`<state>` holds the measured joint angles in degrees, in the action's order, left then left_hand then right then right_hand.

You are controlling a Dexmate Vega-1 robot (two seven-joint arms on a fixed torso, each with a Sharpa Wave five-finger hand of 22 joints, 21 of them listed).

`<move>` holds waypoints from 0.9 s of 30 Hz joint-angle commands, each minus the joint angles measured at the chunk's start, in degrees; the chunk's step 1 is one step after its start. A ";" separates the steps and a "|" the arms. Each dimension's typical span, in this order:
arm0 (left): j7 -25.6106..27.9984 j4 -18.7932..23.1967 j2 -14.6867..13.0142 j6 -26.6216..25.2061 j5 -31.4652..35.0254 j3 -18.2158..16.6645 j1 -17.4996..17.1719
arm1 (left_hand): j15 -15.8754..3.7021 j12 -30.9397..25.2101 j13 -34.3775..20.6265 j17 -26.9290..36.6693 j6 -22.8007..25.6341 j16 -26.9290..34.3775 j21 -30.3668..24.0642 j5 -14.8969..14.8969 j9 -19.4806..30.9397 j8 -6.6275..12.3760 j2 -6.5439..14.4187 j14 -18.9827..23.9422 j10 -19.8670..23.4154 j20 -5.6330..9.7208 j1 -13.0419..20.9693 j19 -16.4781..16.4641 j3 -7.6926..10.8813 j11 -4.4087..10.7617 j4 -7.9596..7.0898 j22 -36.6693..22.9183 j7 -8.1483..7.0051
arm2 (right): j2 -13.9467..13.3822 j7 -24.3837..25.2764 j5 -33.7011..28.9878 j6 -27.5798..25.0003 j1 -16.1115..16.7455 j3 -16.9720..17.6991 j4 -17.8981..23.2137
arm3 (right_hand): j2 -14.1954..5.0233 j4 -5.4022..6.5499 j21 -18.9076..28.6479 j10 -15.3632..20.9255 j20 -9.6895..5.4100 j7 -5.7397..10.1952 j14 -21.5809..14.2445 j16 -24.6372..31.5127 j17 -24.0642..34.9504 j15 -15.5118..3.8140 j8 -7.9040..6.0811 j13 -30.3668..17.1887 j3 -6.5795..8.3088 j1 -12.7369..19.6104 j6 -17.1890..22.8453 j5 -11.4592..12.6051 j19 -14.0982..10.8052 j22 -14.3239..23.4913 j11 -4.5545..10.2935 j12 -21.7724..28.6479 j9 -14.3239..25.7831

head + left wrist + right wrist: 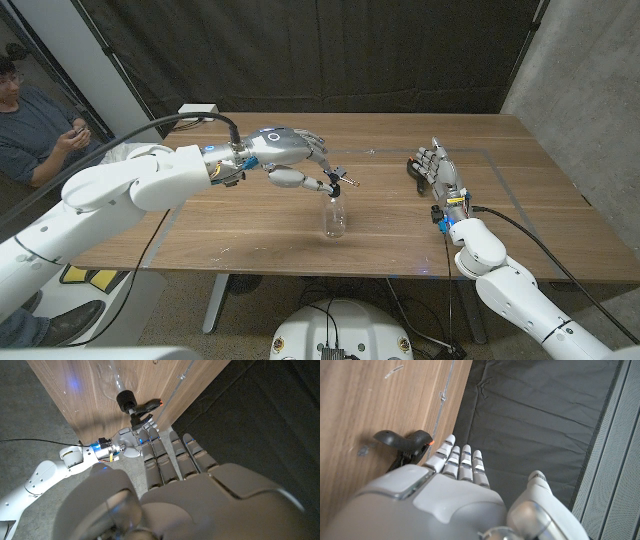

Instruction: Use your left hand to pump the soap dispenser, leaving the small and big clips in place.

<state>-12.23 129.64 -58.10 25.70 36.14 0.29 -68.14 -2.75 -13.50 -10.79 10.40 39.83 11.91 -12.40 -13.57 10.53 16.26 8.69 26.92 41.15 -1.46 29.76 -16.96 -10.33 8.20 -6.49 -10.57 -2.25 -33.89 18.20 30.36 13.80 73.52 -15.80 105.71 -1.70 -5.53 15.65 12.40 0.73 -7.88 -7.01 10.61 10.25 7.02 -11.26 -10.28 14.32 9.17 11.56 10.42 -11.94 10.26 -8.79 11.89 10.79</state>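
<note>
soap (335, 215): clear bottle with a black pump, near the middle of my table (250, 225).
left hand (300, 165): my fingers are apart, just over the pump, holding nothing.
right hand (437, 168): up on its edge, fingers straight, beside a black clip (414, 170).

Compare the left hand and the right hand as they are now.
The left hand is raised off the table, fingers stretched toward the pump of the soap dispenser; the right hand stands upright, fingers pointing level. The left hand is nearest the dispenser, the right hand a black clip. Both grip nothing.
</note>
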 commanded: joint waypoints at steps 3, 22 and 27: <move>1.13 -0.77 -0.46 -0.05 -0.05 1.94 1.21 | -1.88 0.42 -0.18 -0.02 0.25 -0.19 0.32 -0.42 0.08 -0.54 0.04 0.23 0.25 -0.10 0.09 0.26 0.12 -0.10 -0.30 -0.06 -0.08 | 0.12 -0.19 0.07 0.22 -0.21 -0.20 -0.33 | -0.44 -0.18 -0.14 0.23 -0.08 0.04 0.10 -0.09 0.27 0.65 -0.07 -0.32 -0.23 -0.22 0.63 -0.03 -0.56 0.17 -0.42 0.16 0.10; 1.24 -0.50 -1.34 -1.42 -0.05 4.68 2.95 | -1.62 0.94 -0.21 0.00 0.24 -0.34 0.50 -0.52 0.09 -1.07 0.19 0.11 0.18 -0.10 0.32 0.81 0.30 0.09 -0.34 -0.09 -0.19 | 0.32 -0.35 0.56 1.65 0.82 0.54 -0.91 | -0.46 -0.23 -0.40 0.23 -0.03 0.15 0.05 -0.09 0.26 0.72 -0.03 -0.32 -0.28 -0.23 0.63 -0.02 -0.65 0.18 -0.54 0.16 0.10; 1.42 -0.38 -1.41 -1.85 0.11 5.22 3.21 | -1.67 1.00 -0.22 0.01 0.29 -0.38 0.56 -0.54 0.10 -1.16 0.21 0.07 0.27 -0.09 0.39 1.00 0.34 -0.05 -0.34 -0.09 -0.06 | 0.27 -0.05 0.63 2.08 1.51 1.05 -0.74 | -0.46 -0.24 -0.45 0.24 -0.02 0.11 0.05 -0.10 0.26 0.71 -0.01 -0.32 -0.29 -0.23 0.59 -0.02 -0.65 0.19 -0.55 0.16 0.11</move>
<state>-11.25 128.98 -59.25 24.65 36.07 4.26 -65.68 -2.75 -12.63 -10.79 10.40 39.82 11.65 -11.94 -13.79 10.53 15.38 8.69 26.92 41.12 -1.34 29.77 -16.24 -10.08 8.18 -6.73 -10.56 -2.26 -33.64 18.10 30.75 15.15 74.16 -15.40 105.07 -1.70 -5.78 15.22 12.71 0.72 -7.67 -7.06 10.61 10.25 7.39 -11.26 -10.54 14.07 9.17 11.77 10.42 -11.94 10.26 -9.08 11.89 10.78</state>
